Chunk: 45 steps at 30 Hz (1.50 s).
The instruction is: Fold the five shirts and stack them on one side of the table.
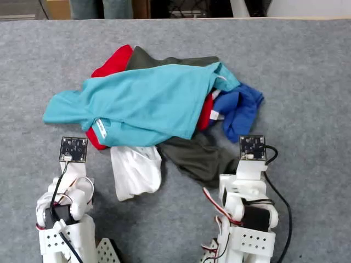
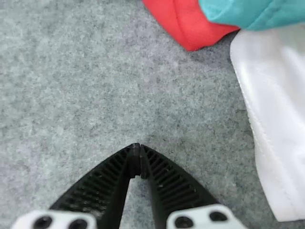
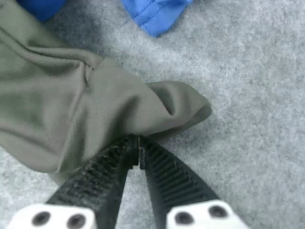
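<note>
A loose pile of shirts lies mid-table: a teal shirt [image 1: 148,101] on top, a red shirt [image 1: 114,63] under it, an olive shirt [image 1: 194,156], a blue shirt [image 1: 241,107] at the right and a white shirt [image 1: 134,170] at the front. My left gripper [image 2: 137,162] is shut over bare carpet, a short way from the white shirt [image 2: 271,119] and the red shirt [image 2: 190,24]. My right gripper [image 3: 138,152] is shut with its tips at the edge of the olive shirt [image 3: 62,105], with the blue shirt [image 3: 155,14] beyond.
The table [image 1: 307,71] is covered in grey carpet, with open room to the left, right and front of the pile. Both arm bases [image 1: 66,224] [image 1: 247,219] sit at the near edge.
</note>
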Each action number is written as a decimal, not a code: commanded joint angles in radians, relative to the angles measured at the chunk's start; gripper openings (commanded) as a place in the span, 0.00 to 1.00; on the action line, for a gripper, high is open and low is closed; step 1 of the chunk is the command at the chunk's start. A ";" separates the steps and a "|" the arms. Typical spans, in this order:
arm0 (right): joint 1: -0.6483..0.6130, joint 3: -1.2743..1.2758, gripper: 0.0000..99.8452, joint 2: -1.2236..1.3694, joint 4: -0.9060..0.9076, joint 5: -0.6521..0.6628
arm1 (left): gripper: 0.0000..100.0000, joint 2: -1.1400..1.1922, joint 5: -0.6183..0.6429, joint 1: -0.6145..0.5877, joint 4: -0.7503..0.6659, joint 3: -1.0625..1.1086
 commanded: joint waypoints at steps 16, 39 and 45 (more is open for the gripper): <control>-0.009 -0.007 0.01 -0.058 0.003 -0.003 | 0.03 -0.008 0.003 -0.002 -0.008 0.004; -0.430 -0.007 0.01 -0.058 0.006 0.002 | 0.03 -0.008 0.003 -0.002 -0.008 0.004; -0.370 -0.007 0.02 -0.051 -0.247 -0.005 | 0.03 -0.008 0.003 -0.002 -0.008 0.004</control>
